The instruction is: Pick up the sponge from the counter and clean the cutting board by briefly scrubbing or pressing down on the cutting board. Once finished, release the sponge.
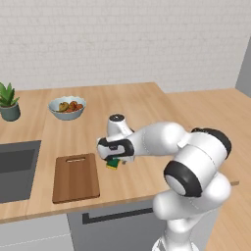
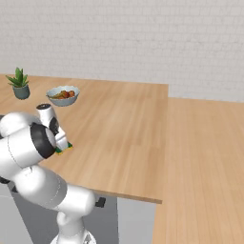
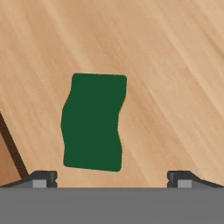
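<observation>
Under my hand, the sponge (image 3: pixel 92 122) shows dark green above yellow, on the light-tan plank-grained counter (image 3: pixel 175 65).

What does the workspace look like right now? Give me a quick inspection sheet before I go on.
Surface: light wooden counter, with a dark sink set in at its left.
Job's things: sponge lies green side up on the counter, just right of the cutting board; the board lies flat near the front edge, its slot handle at the far end.
Clutter: bowl of fruit and a potted plant toward the back, apart from the board.
Tool: tool is low over the sponge, open, with a tip at each side of it; not gripping.
Cables: nothing seen.
Surroundings: white brick wall behind; grey cabinet fronts below the counter.
</observation>
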